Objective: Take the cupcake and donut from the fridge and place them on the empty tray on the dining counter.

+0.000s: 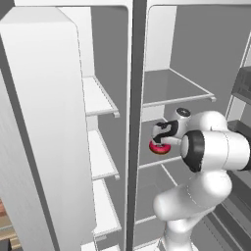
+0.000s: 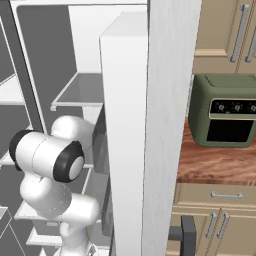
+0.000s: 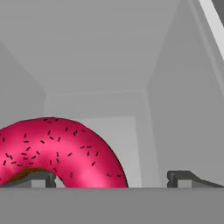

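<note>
The fridge [image 1: 135, 98] stands open with white shelves inside. On a middle shelf of its right compartment lies the donut [image 1: 158, 147], pink-red with dark sprinkles. My gripper [image 1: 161, 140] points down at it from above and is open. In the hand view the donut [image 3: 65, 151] looms large at the lower left. Its right half lies between the fingertips [image 3: 188, 178], and nothing is gripped. The cupcake, the tray and the dining counter are out of view.
The fridge's open left door [image 1: 44, 122] and right door [image 2: 170, 100] flank the arm. A shelf [image 1: 176, 90] hangs just above the hand. A green countertop oven [image 2: 222, 112] sits on a wood counter [image 2: 215, 167] to the right, over beige drawers.
</note>
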